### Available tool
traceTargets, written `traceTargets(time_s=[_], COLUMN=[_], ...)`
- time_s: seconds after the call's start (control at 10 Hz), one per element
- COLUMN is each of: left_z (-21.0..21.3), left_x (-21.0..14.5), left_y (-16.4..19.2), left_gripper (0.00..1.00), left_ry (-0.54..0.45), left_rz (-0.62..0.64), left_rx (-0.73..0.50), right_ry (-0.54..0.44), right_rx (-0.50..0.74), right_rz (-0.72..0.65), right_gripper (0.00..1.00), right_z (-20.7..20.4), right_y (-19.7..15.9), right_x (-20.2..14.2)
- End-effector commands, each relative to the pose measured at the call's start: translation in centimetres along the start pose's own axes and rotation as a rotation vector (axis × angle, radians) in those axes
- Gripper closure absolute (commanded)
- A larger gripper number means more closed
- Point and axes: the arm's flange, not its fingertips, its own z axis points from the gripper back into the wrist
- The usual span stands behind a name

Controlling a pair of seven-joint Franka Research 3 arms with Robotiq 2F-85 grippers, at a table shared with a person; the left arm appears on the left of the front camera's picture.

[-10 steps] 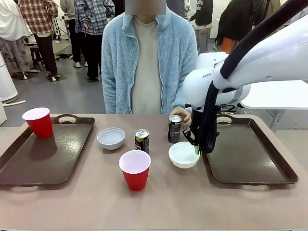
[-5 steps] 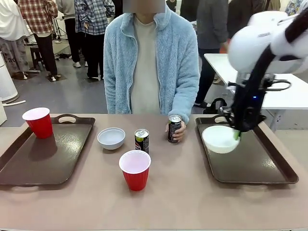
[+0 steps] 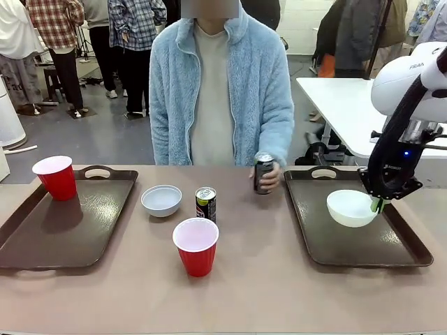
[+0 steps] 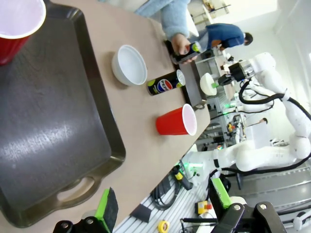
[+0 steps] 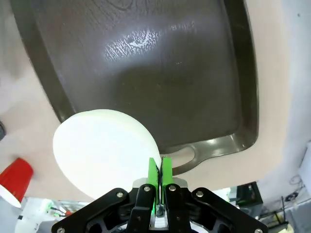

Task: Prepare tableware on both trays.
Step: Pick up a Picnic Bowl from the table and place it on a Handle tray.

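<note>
My right gripper is shut on the rim of a white bowl and holds it just above the right tray. In the right wrist view the green pads pinch the bowl over the tray. My left gripper is open with nothing in it, off the near end of the left tray. A red cup stands on the left tray. On the table between the trays are a second bowl, a black can and another red cup.
The person stands at the far side. One hand holds a second black can slightly above the table just left of the right tray's far corner. A white table stands behind at the right.
My right gripper has carried the bowl from the table's middle rightwards to above the right tray. The person's hand has moved the can right, towards that tray.
</note>
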Motion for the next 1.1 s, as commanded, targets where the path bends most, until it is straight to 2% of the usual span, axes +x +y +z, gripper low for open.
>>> traceTargets(time_s=[0.0, 0.1, 0.2, 0.3, 0.4, 0.9, 1.0], left_z=[0.2, 0.2, 0.2, 0.2, 0.2, 0.2, 0.2], left_x=[-0.1, -0.1, -0.1, -0.1, -0.1, -0.1, -0.1], left_y=[0.0, 0.0, 0.0, 0.0, 0.0, 0.0, 0.0], left_gripper=[0.0, 0.0, 0.0, 0.0, 0.0, 0.0, 0.0], left_ry=[-0.011, -0.011, -0.011, -0.011, -0.011, -0.011, -0.011], left_rz=[-0.007, -0.007, -0.007, -0.007, -0.007, -0.007, -0.007], left_rx=[-0.014, -0.014, -0.014, -0.014, -0.014, -0.014, -0.014], right_ry=[0.017, 0.102, 0.258, 0.259, 0.238, 0.247, 0.225], right_rx=[0.029, -0.004, -0.048, -0.079, -0.08, -0.065, -0.075], right_rz=[0.012, -0.014, 0.031, 0.112, 0.121, 0.09, 0.064], right_gripper=[1.0, 1.0, 1.0, 1.0, 1.0, 1.0, 1.0], right_z=[-0.7, -0.5, 0.2, 0.8, 0.9, -0.2, -0.3], right_y=[0.5, 0.3, 0.0, -0.5, -1.1, -1.3, -1.3], right_x=[-0.8, -2.9, -7.1, -11.1, -13.4, -12.1, -11.5])
